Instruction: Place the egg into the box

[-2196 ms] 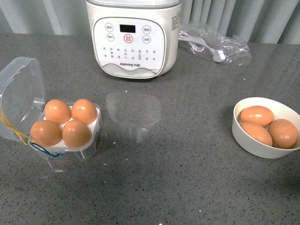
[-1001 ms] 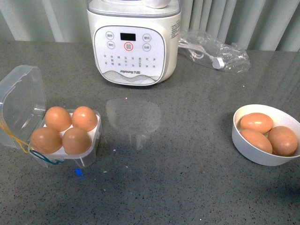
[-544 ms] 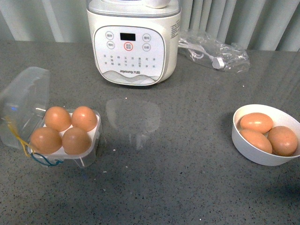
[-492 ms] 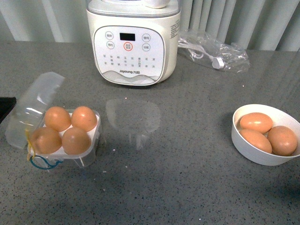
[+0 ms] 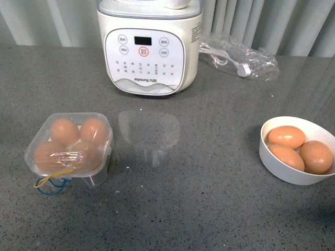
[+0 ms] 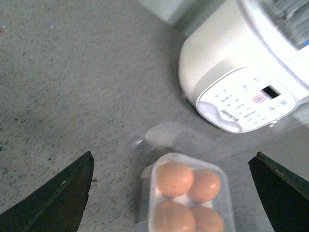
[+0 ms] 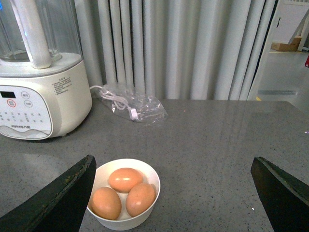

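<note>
Both end effectors were spread wide and held nothing: the left end effector (image 6: 174,193) hung above the box with its dark fingers at the two sides of its wrist view, and the right end effector (image 7: 171,193) hung the same way above the bowl. Neither showed in the front view, so they stood back from the things.

Nearest on the grey bench (image 5: 209,209), to the left, sat the box (image 5: 69,148). Its clear lid lay down over four brown eggs, one per cell, so the egg (image 5: 79,155) was inside among them; which of the four it was could not be told. Yellow and blue rubber bands (image 5: 49,182) trailed loose from the front corner, not wrapped around, so the lid seemed only to rest there. With every cell filled, the task looked finished or nearly so.

Well apart to the right stood the white bowl (image 5: 277,162) with three more eggs, likely the supply.

Farther back stood a white kitchen appliance (image 5: 148,47) with a button panel, and beside it a clear bag with a cable (image 5: 238,52), near the grey curtain.
</note>
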